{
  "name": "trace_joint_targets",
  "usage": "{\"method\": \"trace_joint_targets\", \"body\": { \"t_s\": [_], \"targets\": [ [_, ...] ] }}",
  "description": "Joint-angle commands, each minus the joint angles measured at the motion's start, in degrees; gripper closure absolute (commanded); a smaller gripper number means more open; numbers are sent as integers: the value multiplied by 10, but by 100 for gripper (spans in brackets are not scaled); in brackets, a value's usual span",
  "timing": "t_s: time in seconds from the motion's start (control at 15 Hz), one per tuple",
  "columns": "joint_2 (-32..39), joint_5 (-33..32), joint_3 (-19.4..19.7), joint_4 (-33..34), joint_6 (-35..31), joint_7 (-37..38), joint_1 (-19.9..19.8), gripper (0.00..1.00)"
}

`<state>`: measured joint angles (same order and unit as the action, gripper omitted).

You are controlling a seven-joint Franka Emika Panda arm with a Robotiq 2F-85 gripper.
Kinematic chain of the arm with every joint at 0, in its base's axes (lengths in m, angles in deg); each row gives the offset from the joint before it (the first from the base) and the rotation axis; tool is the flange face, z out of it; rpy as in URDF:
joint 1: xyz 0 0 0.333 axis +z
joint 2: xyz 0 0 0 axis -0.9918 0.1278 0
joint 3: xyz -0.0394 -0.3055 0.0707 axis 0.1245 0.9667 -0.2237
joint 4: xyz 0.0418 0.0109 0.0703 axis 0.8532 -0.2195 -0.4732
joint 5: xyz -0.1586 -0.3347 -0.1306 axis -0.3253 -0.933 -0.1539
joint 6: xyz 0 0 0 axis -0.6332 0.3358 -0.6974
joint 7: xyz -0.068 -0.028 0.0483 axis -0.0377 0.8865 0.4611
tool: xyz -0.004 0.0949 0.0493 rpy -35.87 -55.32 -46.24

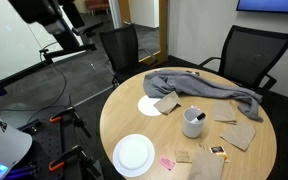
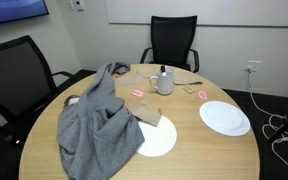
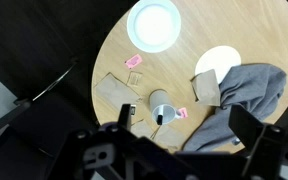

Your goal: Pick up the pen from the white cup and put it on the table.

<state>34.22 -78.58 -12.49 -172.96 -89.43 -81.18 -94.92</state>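
Observation:
The white cup (image 1: 193, 122) stands upright near the middle of the round tan table (image 1: 134, 115), beside a grey cloth. It shows in both exterior views (image 2: 164, 82). The pen (image 2: 162, 70) stands in the cup, its top poking above the rim. From above in the wrist view, the cup (image 3: 162, 110) holds the pen's dark end (image 3: 159, 119). My gripper (image 3: 184, 122) is open and empty, high above the table, its fingers framing the cup and the cloth's edge. The arm (image 1: 59, 20) hangs off the table's side.
A grey cloth (image 2: 99, 125) covers part of the table. Two white plates (image 2: 224, 117) (image 2: 156, 138) lie flat. Brown paper pieces (image 1: 239, 132) and small pink items (image 2: 139, 93) lie around the cup. Black office chairs (image 2: 172, 40) (image 1: 252, 52) ring the table.

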Motion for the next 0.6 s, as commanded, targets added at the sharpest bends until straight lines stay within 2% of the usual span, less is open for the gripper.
{"method": "trace_joint_targets", "body": {
  "t_s": [0.0,0.53],
  "targets": [
    [2,5,-5,1,1,-4,-6,0],
    [24,13,-2,10,-14,0,0,0]
  ]
}}
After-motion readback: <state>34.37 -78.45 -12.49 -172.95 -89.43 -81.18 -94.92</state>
